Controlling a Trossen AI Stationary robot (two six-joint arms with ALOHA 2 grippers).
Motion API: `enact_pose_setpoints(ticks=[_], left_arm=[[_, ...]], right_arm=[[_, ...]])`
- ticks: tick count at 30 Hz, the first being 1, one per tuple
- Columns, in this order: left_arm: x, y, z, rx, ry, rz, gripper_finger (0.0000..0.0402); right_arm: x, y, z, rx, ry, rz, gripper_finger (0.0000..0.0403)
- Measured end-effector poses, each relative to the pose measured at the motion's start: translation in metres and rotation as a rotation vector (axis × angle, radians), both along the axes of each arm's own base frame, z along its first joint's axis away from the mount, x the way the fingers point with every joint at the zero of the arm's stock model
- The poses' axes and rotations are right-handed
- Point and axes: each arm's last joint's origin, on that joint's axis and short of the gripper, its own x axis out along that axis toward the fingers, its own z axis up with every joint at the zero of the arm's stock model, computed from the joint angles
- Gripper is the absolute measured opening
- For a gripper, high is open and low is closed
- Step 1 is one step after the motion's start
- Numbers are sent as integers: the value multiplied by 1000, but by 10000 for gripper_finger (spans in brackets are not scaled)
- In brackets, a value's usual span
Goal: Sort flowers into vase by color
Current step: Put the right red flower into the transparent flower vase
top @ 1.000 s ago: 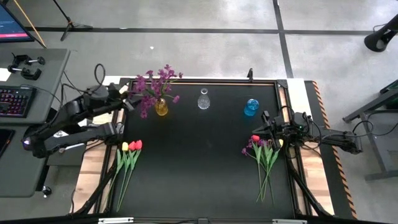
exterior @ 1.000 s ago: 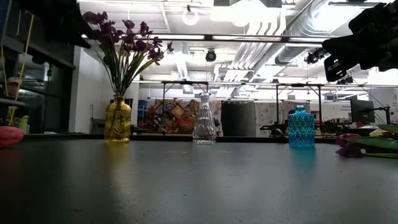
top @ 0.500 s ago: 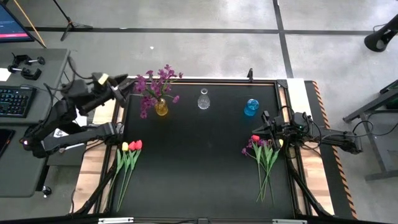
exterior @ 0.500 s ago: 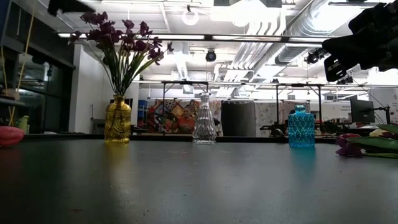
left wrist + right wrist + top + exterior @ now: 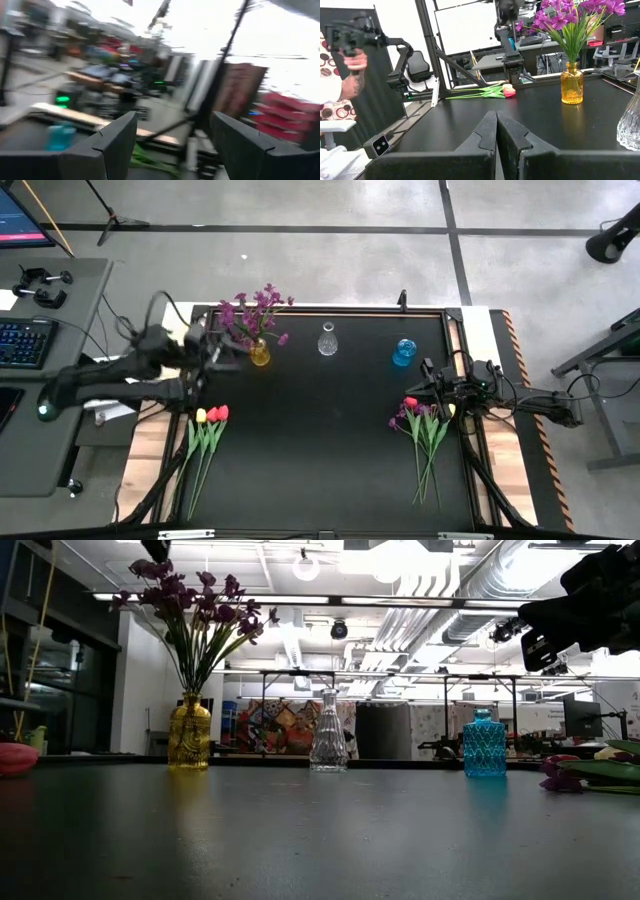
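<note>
Looking straight down on the black table [image 5: 320, 440], I count one colour sorted and the rest still waiting. Taking the table's centre as the clock, three small vases stand in a row along the far edge. At about eleven o'clock the yellow vase [image 5: 259, 356] holds the purple sprays [image 5: 252, 315], their stems upright inside it. At twelve o'clock the clear vase [image 5: 327, 341] has nothing in it, and at about one o'clock the blue vase [image 5: 403, 353] also has nothing in it.

Two bundles of flowers lie flat on the table. At about three o'clock, near the right edge, the mixed bundle [image 5: 425, 430] shows a red tulip head, some purple bloom and a bit of yellow, so I judge a little purple remains to be moved as well. At about nine o'clock, near the left edge, the tulip bundle [image 5: 207, 435] shows red and yellow heads side by side.

My left gripper [image 5: 222, 352] hovers at about ten o'clock, just beside the yellow vase, its fingers spread wide and carrying nothing. My right gripper [image 5: 418, 384] waits at about three o'clock, just above the mixed bundle's heads, its fingers pressed together on nothing.

By my judgement, the red and yellow tulips have not been started.
</note>
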Motion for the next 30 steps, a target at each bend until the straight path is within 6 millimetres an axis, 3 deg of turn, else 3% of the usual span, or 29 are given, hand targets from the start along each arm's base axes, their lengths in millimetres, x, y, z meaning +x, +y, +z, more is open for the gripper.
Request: enact_pose_setpoints(ticks=[7,13,18,24,30], left_arm=[[11,-45,-29,29,-98,-139,241],[21,-88,-49,186,41,-40,241],[34,-121,-80,383,200,14,241],[51,-141,-111,422,309,-21,241],[68,-149,-124,413,283,-58,241]], right_arm=[[0,0,0,0,0,0,0],[0,0,0,0,0,0,0],[0,0,0,0,0,0,0],[0,0,0,0,0,0,0],[0,0,0,0,0,0,0]])
